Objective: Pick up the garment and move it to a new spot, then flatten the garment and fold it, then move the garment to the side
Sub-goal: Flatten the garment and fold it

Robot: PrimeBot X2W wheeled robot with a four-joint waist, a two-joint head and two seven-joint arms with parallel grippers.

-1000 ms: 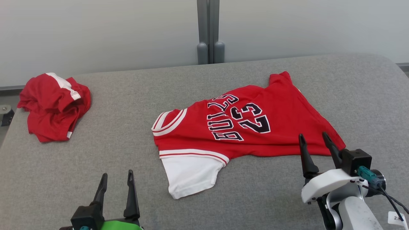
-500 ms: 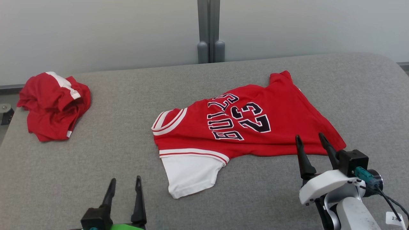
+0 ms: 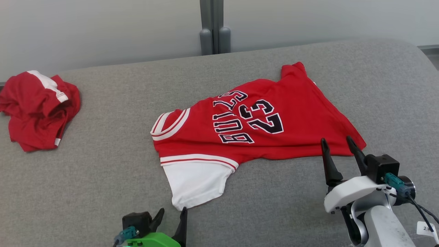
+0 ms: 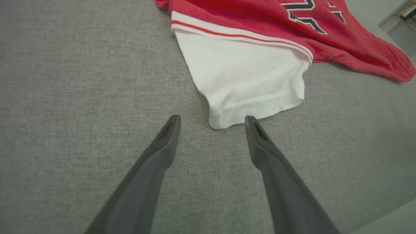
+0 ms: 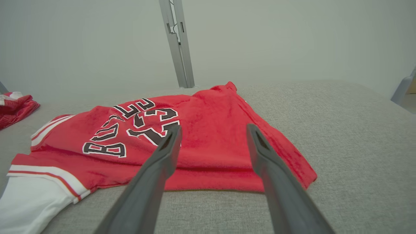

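Note:
The garment [image 3: 291, 116] is a red jersey with black lettering and a white sleeve, lying spread print-up on the grey table [image 3: 103, 164]. My left gripper [image 3: 173, 210] is open at the bottom edge, just short of the white sleeve's tip. In the left wrist view the sleeve [image 4: 247, 74] ends right between the fingertips of the left gripper [image 4: 212, 118], above the cloth-covered surface. My right gripper [image 3: 336, 139] is open at the jersey's near right hem. In the right wrist view its fingers frame the red hem [image 5: 208, 156], and nothing is held.
A second red garment [image 3: 34, 109] lies crumpled at the table's far left, also seen as a red heap [image 5: 14, 107] in the right wrist view. A grey post [image 3: 212, 27] stands against the pale wall behind. The table's rounded corner is at the right.
The camera has shifted, sliding the whole scene left and up. My left gripper has moved right, up to the white sleeve's tip. The right gripper has barely moved.

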